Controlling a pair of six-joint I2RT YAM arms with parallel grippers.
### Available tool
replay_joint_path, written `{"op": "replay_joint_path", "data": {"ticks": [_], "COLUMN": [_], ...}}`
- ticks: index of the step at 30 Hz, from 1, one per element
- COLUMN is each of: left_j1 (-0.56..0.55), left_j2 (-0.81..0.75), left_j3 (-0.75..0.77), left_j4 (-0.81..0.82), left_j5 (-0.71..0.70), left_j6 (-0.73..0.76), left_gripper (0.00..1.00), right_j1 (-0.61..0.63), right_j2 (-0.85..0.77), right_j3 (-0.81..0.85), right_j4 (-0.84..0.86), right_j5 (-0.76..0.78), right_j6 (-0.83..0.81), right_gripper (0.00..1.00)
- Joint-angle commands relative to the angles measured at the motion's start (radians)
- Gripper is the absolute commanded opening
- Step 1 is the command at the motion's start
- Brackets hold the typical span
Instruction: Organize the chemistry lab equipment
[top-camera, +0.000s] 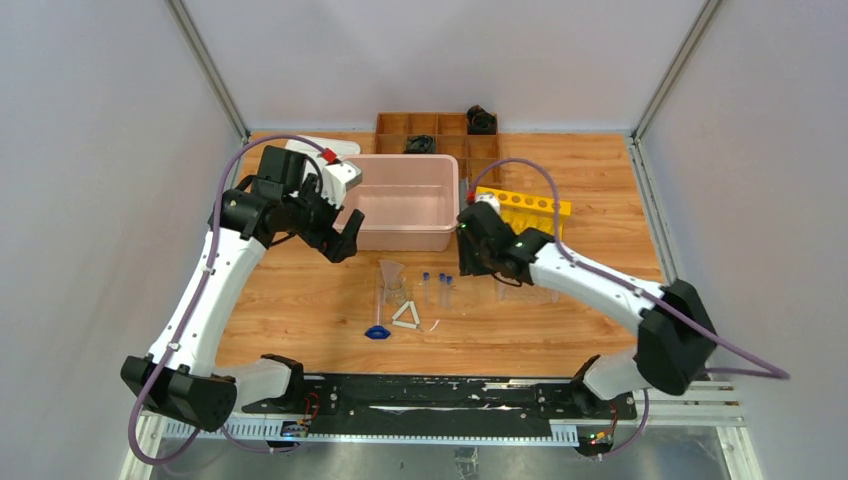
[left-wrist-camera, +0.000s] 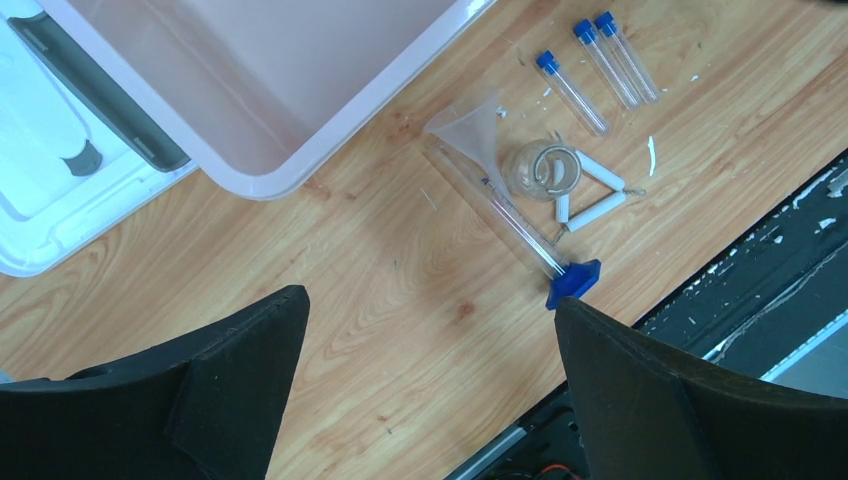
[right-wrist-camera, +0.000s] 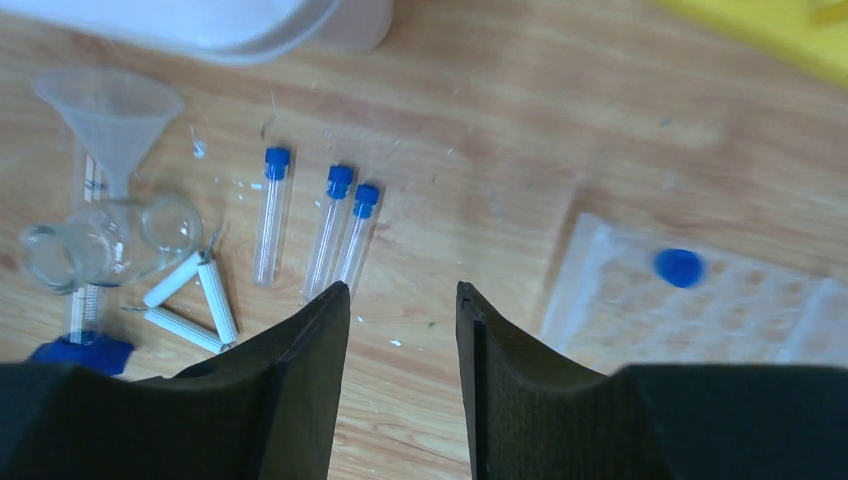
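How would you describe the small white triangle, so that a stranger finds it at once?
Start at the pink bin. On the table before it lies clear glassware; the triangle sits beside the small jar. Unlike its clear neighbours, it is three white rods forming an open frame.

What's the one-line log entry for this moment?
left gripper open, empty | right gripper closing, empty | three tubes loose on table | funnel lying nearby
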Motion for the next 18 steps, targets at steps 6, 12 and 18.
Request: {"op": "replay_joint_path", "data": {"ticks": [6, 12, 18], "left_j1": [-0.002, -0.003, -0.003], "left_j2": [-0.06, -0.064, -0.073], "left_j3": [-0.005, -0.001, 0.009], "left_j4": [0.001, 0.0, -0.001], "left_j5": [0.005, 0.015, 0.015], "left_j6": [-0.006, -0.02, -0.021], "left_gripper": [1.0, 1.0, 1.0], "right_j1": [0.143, 0.211, 0.226], "right_j2": [0.235, 0.322, 0.361], "right_j3": [0.002, 0.008, -0.026], "right_j4": [0.095, 0.134, 0.157], "right_j5": [0.059, 0.161, 0.21], "right_j6": [0.143, 0.142, 0.156], "right_gripper": [0.46, 0.41, 0.3]}}
